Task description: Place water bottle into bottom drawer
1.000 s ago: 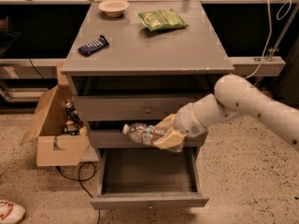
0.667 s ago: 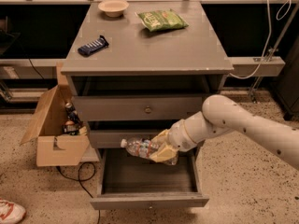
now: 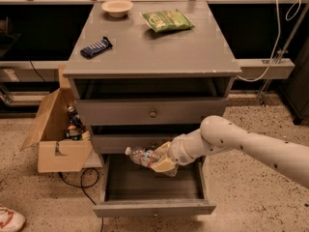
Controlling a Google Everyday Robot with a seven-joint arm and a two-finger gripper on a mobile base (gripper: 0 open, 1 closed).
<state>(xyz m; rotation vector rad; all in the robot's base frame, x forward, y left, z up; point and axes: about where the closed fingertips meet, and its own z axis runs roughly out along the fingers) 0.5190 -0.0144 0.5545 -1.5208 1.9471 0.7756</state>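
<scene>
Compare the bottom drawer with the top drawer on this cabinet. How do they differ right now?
The bottom drawer is pulled out with its inside showing, while the top drawer is pushed shut. The gripper holds the water bottle over the bottom drawer's opening, whereas the top drawer's front is unobstructed. The bottom drawer sits lowest, near the floor, and the top drawer sits just under the cabinet top. Both have grey fronts.

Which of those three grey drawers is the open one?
The bottom drawer, pulled out toward the camera; the two shallower drawers above it sit pushed in. The gripper holds the water bottle just over its opening.
</scene>
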